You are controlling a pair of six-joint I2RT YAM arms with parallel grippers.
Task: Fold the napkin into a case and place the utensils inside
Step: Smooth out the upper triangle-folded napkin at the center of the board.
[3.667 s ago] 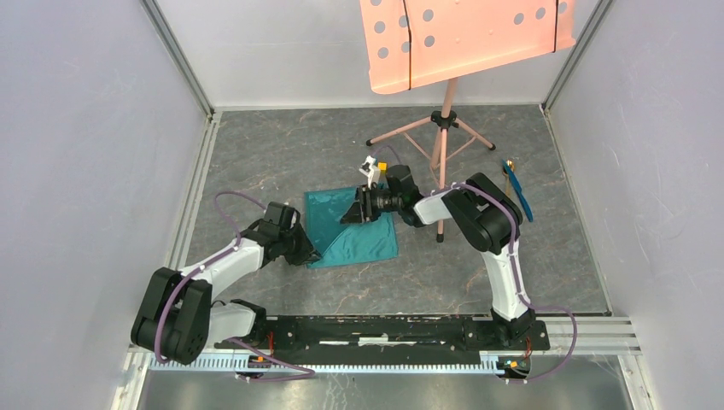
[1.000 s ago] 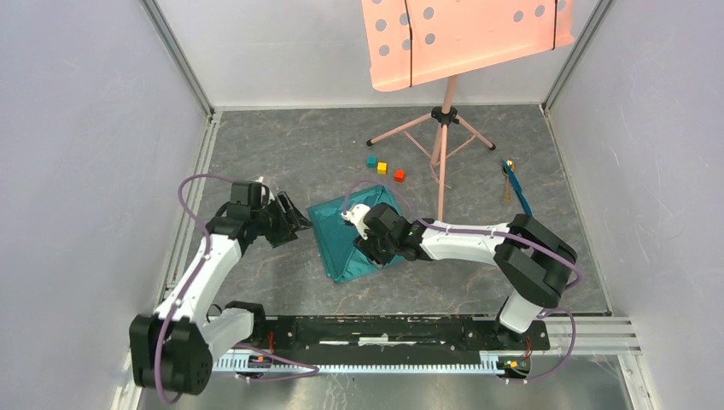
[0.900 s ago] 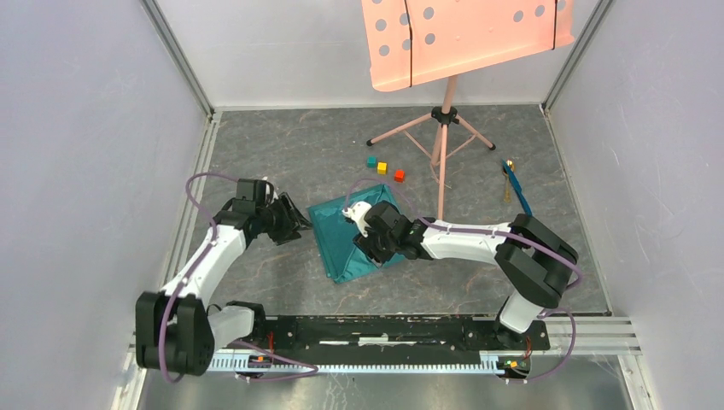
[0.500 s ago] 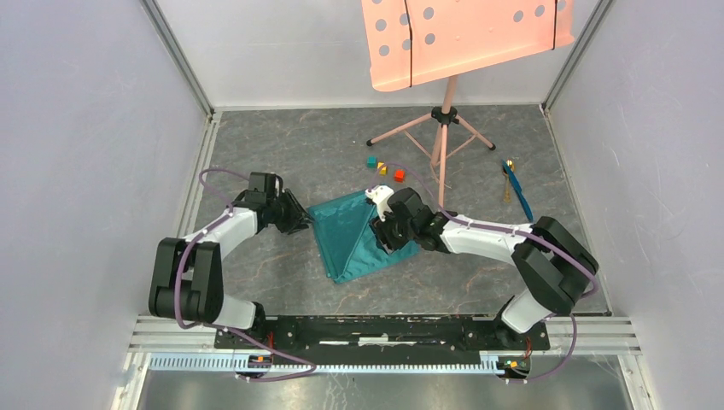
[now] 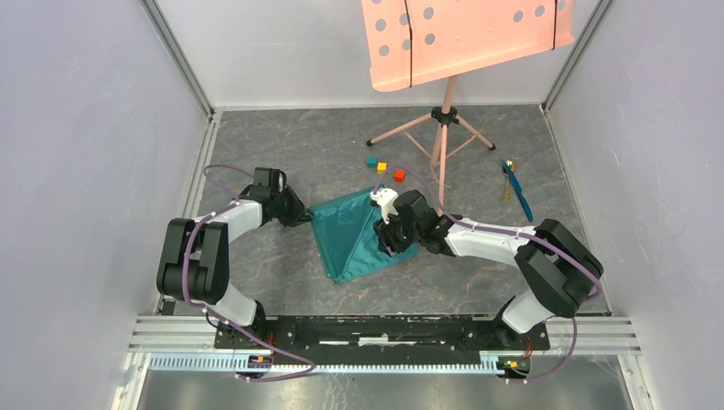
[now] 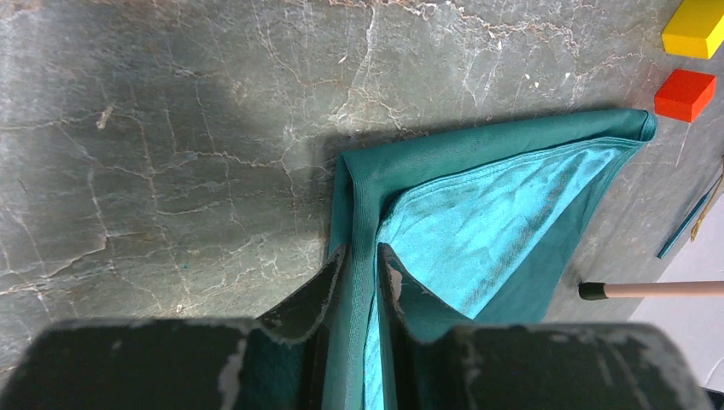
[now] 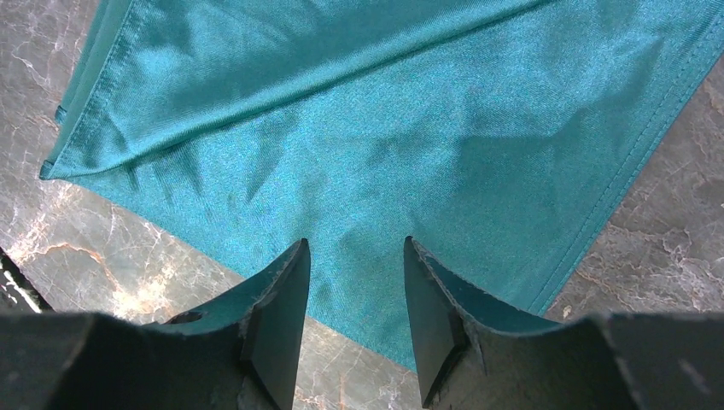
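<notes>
The napkin (image 5: 354,235) lies folded on the table (image 5: 282,162), with its left corner pinched in the left hand (image 6: 360,265). The right hand (image 7: 352,256) is parted over the cloth, and contact is unclear. If nothing pins the cloth, a tug could spoil the fold. The utensils (image 5: 515,190), well apart at the right, are too small to make out.

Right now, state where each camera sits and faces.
Top external: above, behind the bases, looking down at the table; both arms show.
Left wrist: faces along the left gripper, shut on the napkin edge.
Right wrist: looks down past the open right gripper at that cloth.
Shared: the napkin, in all three.
</notes>
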